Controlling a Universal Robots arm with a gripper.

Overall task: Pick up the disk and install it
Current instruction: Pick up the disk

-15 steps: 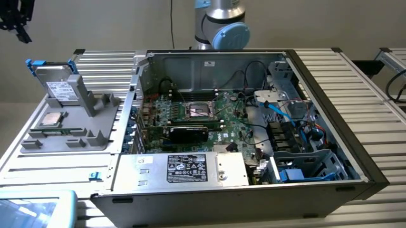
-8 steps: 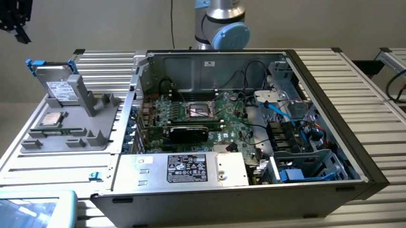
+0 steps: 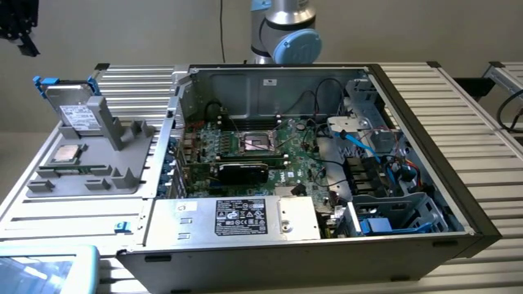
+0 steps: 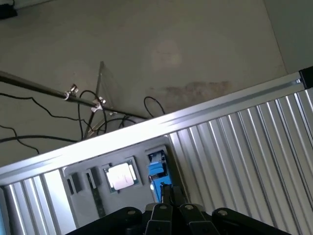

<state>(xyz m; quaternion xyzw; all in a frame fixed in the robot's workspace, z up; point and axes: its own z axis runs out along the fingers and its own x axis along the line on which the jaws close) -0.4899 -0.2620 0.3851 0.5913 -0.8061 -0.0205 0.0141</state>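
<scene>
Hovering empty, our black fingers (image 4: 167, 196) sit closed together.
We see the silver, blue-bracketed rectangular disk (image 3: 78, 113) propped in the grey plastic holder (image 3: 122, 180).

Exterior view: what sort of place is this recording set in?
Probably a robotics lab bench for computer assembly: an open computer case lies on a ribbed metal table, a robot arm stands beyond it, and a grey fixture holds the disk.
</scene>
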